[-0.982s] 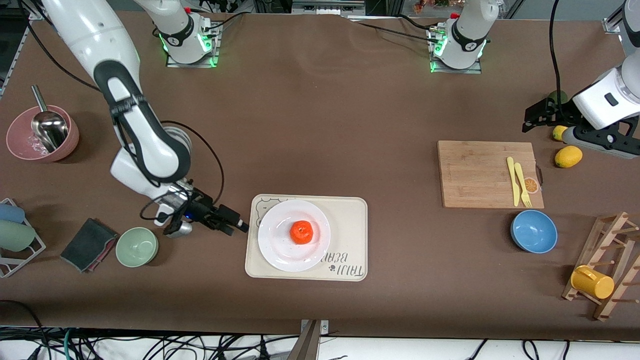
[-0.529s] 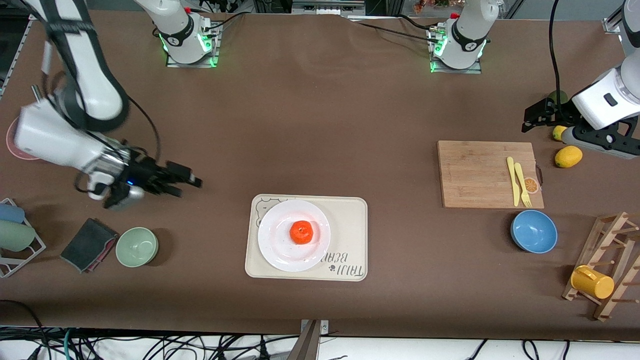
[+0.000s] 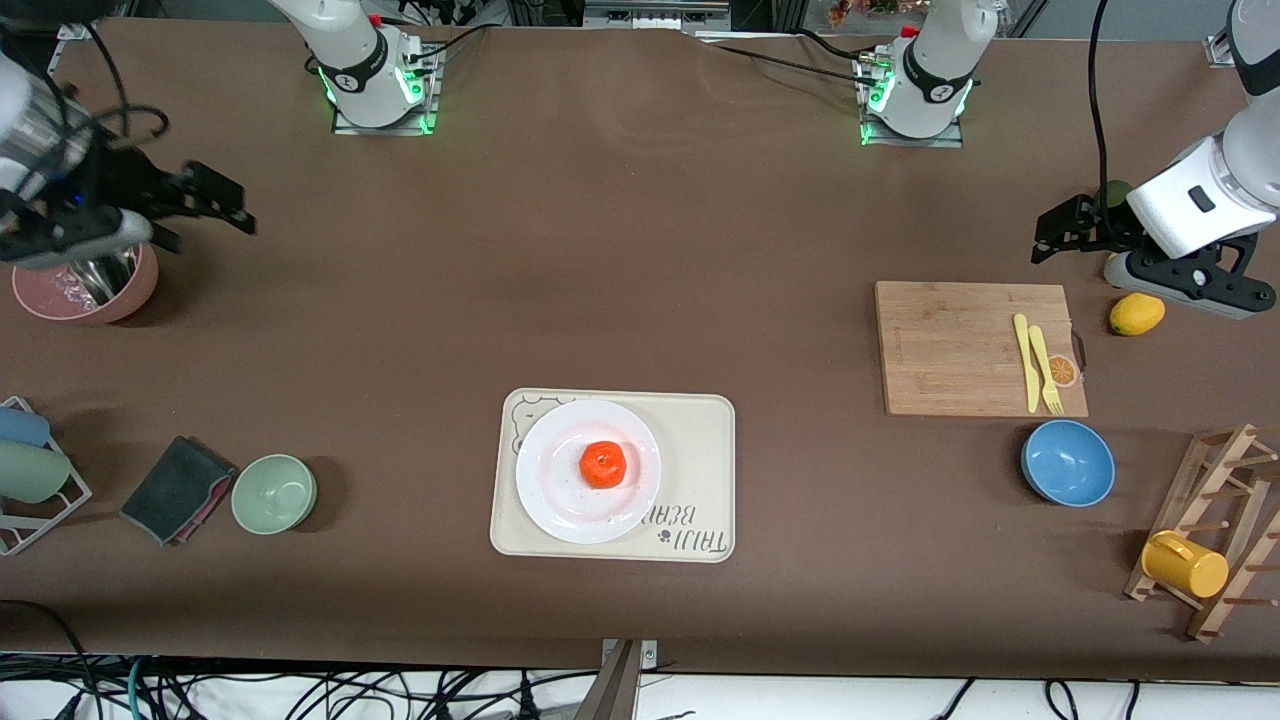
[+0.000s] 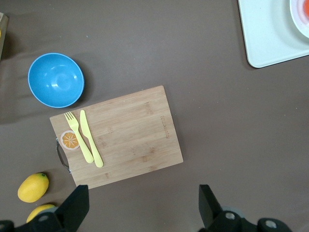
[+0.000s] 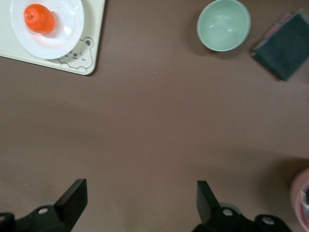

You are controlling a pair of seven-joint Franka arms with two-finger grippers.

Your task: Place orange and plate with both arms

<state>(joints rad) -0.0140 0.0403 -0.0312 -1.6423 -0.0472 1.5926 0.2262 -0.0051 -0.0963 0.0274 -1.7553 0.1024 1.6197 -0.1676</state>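
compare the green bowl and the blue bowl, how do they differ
The green bowl is pale green and sits beside a dark cloth toward the right arm's end; the blue bowl is bright blue, looks wider, and sits just nearer the camera than the cutting board. Both stand upright and empty.

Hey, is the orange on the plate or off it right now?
On it. The orange rests near the middle of the plate, which sits on the bear-print tray; neither gripper is near it.
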